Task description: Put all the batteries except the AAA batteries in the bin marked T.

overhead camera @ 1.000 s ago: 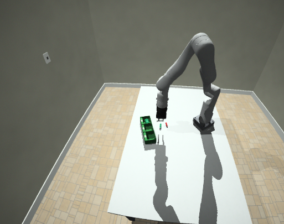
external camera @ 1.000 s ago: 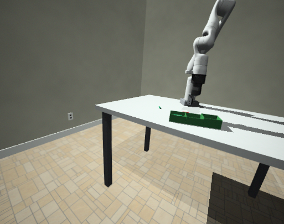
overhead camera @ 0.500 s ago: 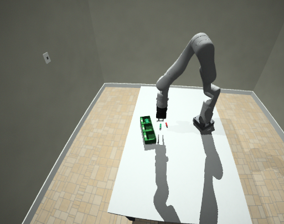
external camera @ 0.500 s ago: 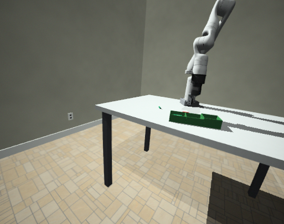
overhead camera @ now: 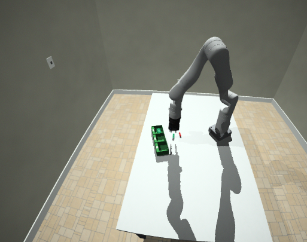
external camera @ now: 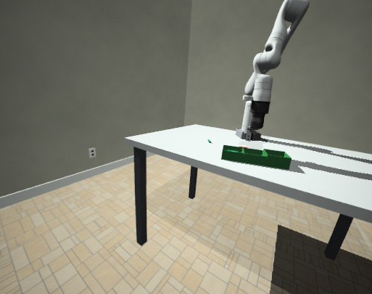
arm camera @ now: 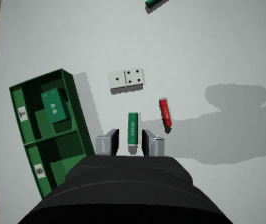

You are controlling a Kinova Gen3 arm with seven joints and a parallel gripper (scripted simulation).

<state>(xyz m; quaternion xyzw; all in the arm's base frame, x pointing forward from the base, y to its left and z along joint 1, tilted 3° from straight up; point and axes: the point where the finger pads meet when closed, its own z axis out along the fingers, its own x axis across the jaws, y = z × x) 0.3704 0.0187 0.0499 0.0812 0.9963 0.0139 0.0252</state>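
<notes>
A green battery point(arm camera: 133, 133) lies on the white table, seen between my two fingertips in the wrist view; it also shows in the top view point(overhead camera: 173, 137). My gripper point(arm camera: 130, 138) point(overhead camera: 173, 129) is open, low over the table, with a gap between each finger and the battery. A small red battery point(arm camera: 166, 113) point(overhead camera: 180, 135) lies just to its right. Another green battery point(external camera: 209, 141) lies farther off. The green bin tray point(arm camera: 49, 128) point(overhead camera: 159, 140) with several compartments stands to the left; one compartment holds a green block point(arm camera: 53, 106). I cannot read the bin marks.
A white domino point(arm camera: 126, 80) lies just beyond the green battery. The arm's base point(overhead camera: 220, 133) stands at the table's right side. The bin tray point(external camera: 256, 156) is close to the table's near edge in the exterior view.
</notes>
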